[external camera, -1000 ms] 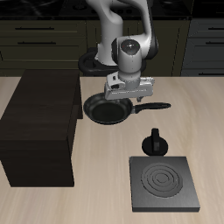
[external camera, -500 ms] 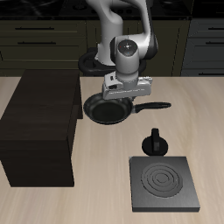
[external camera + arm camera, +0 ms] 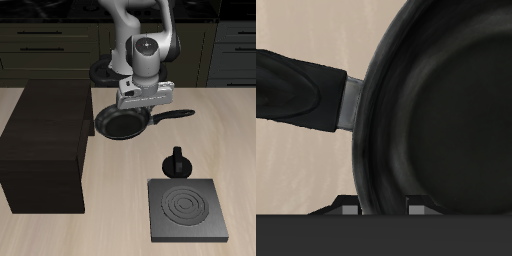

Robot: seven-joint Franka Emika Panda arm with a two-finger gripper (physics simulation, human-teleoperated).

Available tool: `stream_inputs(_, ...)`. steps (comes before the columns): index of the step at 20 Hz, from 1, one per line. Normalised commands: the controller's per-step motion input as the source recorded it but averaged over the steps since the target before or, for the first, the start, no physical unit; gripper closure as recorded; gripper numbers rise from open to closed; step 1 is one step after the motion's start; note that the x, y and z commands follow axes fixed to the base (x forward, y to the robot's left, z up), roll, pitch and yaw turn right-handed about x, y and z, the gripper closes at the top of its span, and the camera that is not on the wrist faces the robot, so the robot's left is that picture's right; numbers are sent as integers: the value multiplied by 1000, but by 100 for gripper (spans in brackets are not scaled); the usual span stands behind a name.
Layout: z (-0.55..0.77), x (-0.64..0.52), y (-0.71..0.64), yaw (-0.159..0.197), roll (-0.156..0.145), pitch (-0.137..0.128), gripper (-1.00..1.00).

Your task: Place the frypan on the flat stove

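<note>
The frypan is a round black pan with a long straight handle. It hangs a little above the table, beside the cabinet, with its handle tilted slightly upward. My gripper is shut on the pan's rim near the base of the handle. In the wrist view the pan fills most of the frame, with its handle sticking out and my gripper clamped on the rim. The flat stove, a dark grey slab with pale rings, lies near the table's front edge with its black knob on the far side.
A big dark brown boxy cabinet stands on the table next to the pan. Dark kitchen drawers run along the back wall behind the robot's base.
The gripper has risen slightly with the frypan in it. The pan has lifted off the table and its handle now tilts upward.
</note>
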Motion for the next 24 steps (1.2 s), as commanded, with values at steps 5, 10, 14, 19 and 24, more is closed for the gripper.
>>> stream_inputs(5,333,73,69,65,1,-50,100)
stream_inputs(10,266,37,4,15,-2,-35,100)
stream_inputs(14,439,33,29,7,3,-57,100)
stream_inputs(19,426,79,29,-21,5,-36,100)
stream_inputs(24,392,44,-22,-1,-9,-57,100)
